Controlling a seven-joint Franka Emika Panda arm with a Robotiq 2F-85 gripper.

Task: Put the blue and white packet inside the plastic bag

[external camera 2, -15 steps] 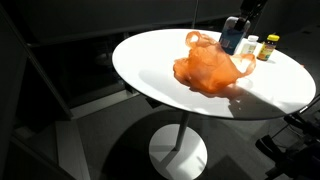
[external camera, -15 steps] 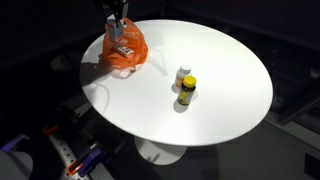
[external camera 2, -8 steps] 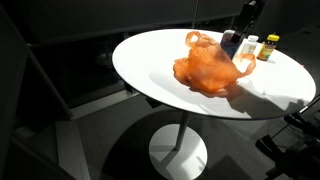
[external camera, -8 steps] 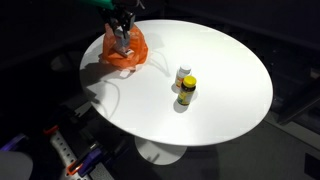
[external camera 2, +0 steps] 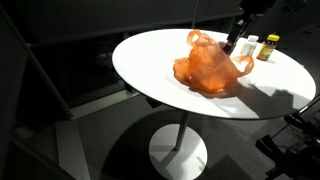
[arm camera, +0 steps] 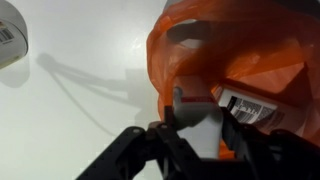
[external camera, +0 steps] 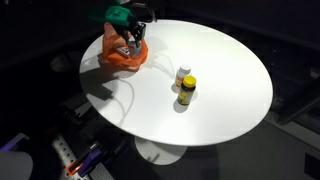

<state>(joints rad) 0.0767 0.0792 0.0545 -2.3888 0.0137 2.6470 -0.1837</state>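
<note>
**Status.** In the wrist view the gripper (arm camera: 198,138) stands in the mouth of the orange plastic bag (arm camera: 205,35), lower centre of the frame. Its fingers appear pinched on the blue and white packet (arm camera: 196,108), which sits partly inside the bag.

**Hazards.**
- The thin film may snag on a finger. On withdrawal the bag would then lift or drag across the white round table (external camera: 220,60).
- If released too high, the packet may tip over the rim and fall out.
- The slack bag may fold and close its mouth.

**Contents.** As far as can be seen, the bag holds the packet and a white box with a barcode label. A white-capped bottle (external camera: 184,74) and a yellow-capped bottle (external camera: 187,90) stand at frame centre in an exterior view, well apart from the bag.
</note>
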